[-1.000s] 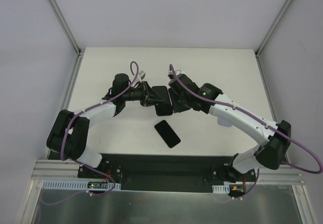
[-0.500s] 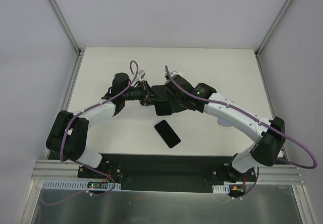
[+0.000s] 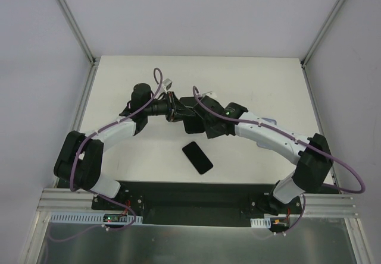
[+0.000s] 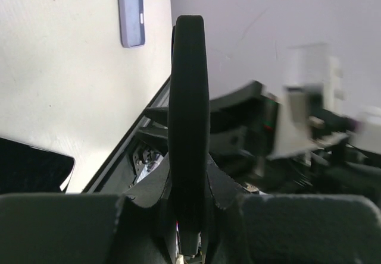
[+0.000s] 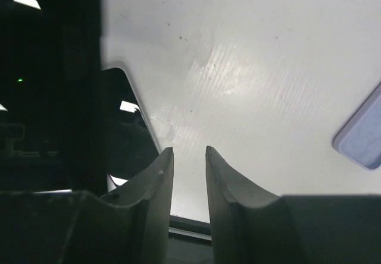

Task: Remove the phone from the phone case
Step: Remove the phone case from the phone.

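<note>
Compared with a second ago, the right arm's wrist sits farther toward 9 o'clock, crowding the left one. The left wrist is slightly nearer 12 o'clock, and the phone on the desk has not shifted.

Left: the left fingers (image 4: 156,187) are closed tight on a black phone. They hold it clear of the desk (image 3: 262,79), and the wrist camera sees it edge-on as a thin black upright strip.

Centre: a second phone (image 3: 197,157), a glossy black slab, lies flat on the desk at 6 o'clock from the held one, well apart from it.

Right: the right fingers (image 5: 162,178) stand slightly parted with bare desk showing through the gap, so they grip nothing. At 3 o'clock of that wrist a lavender slab (image 3: 266,121) rests on the desk, half hidden by the arm.

Step in hand: no separation shows yet, with one phone held and another on the desk. The next move probably calls for bringing the right fingers to the held phone.

Container: the held phone's glossy screen faces the right wrist camera. It is not judged an empty case, because that screen shows.
</note>
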`<state>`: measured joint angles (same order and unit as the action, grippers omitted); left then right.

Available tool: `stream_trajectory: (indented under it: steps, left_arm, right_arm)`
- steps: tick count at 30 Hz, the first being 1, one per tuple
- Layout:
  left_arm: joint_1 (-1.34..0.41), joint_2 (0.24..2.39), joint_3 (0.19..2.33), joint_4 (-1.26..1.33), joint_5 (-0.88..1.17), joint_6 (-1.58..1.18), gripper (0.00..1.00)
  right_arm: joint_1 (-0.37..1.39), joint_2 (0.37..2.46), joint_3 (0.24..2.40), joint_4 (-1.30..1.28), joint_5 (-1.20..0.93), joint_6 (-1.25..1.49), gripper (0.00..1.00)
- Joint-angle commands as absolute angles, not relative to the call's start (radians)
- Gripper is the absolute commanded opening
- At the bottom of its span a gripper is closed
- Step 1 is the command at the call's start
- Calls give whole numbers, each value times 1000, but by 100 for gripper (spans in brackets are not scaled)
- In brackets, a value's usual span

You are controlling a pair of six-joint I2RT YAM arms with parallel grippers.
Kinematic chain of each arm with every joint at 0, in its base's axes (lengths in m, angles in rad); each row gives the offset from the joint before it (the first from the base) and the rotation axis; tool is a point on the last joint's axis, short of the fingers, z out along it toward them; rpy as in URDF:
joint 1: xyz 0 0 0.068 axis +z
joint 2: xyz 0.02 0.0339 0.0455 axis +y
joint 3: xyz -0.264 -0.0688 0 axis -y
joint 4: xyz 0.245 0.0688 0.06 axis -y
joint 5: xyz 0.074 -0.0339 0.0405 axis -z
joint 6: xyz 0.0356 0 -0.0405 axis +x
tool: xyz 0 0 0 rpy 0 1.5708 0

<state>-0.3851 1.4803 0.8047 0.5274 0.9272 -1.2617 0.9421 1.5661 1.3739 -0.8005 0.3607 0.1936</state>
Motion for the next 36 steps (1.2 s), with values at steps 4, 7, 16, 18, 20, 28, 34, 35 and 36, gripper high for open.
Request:
stream_trajectory:
  steps: [4, 7, 16, 18, 20, 28, 34, 35, 36]
  left_arm:
    - [-383, 1416, 859, 735, 999, -1367, 0]
    - [-383, 1410, 854, 735, 997, -1365, 0]
    - [-383, 1422, 842, 749, 997, -1368, 0]
    - [-383, 1422, 845, 749, 999, -1367, 0]
    - [-383, 1424, 850, 747, 1000, -1365, 0]
    - [-383, 1417, 854, 750, 1008, -1368, 0]
    - [-383, 1417, 853, 756, 1009, -1373, 0]
    - [-383, 1419, 853, 759, 1009, -1376, 0]
    - [-383, 1420, 853, 762, 1008, -1377, 0]
  right_arm:
    - [868, 1508, 1209, -662, 135, 244, 30]
    - [818, 1438, 1155, -603, 48, 282, 30]
    - [707, 1187, 1138, -588, 9, 334, 31]
    - [703, 1157, 1170, -586, 8, 336, 31]
    - [701, 1155, 1198, -586, -43, 341, 32]
    - [700, 1213, 1236, -543, -118, 359, 32]
    - [701, 1238, 1215, -511, -156, 379, 32]
    - [700, 1239, 1213, -508, -163, 379, 32]
    - [701, 1242, 1210, -508, -166, 377, 32]
